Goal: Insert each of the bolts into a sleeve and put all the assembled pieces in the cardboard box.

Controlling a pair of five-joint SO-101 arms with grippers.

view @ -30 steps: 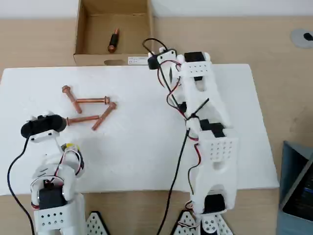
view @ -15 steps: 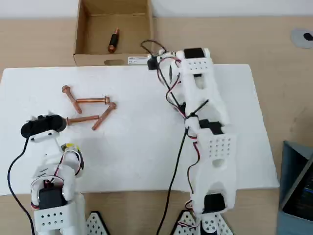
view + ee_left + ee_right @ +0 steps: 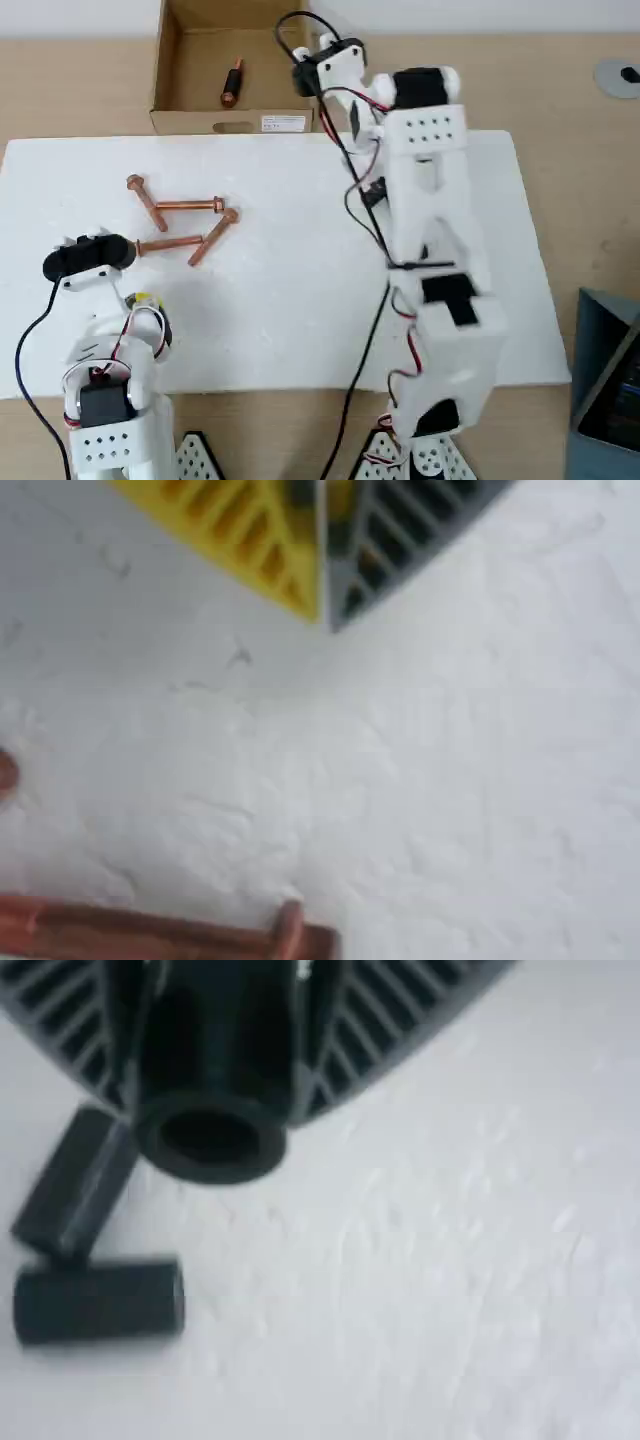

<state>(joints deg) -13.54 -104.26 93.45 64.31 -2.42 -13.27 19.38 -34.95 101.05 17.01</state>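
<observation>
My right gripper [image 3: 215, 1085] is shut on a black sleeve [image 3: 210, 1135], whose open end sticks out past the grey fingers above the white mat. Two more black sleeves [image 3: 75, 1180] [image 3: 100, 1300] lie on the mat just beyond it. In the high view the right arm [image 3: 425, 130] stretches to the mat's far edge beside the cardboard box [image 3: 165, 70], which holds one assembled piece [image 3: 232, 83]. Several copper bolts [image 3: 190, 205] lie on the left part of the mat. My left gripper [image 3: 322, 605] is shut on nothing, just above the mat, with a bolt [image 3: 170, 935] close by.
The white mat [image 3: 280, 320] covers most of the wooden table. The left arm [image 3: 100, 330] is folded at the near left corner. A dark grey bin [image 3: 610, 380] stands at the right edge. Cables trail along the right arm.
The right arm has stretched away from its base, carrying its wrist from the mat's far edge to beside the box's corner. The left arm and the bolts have not moved.
</observation>
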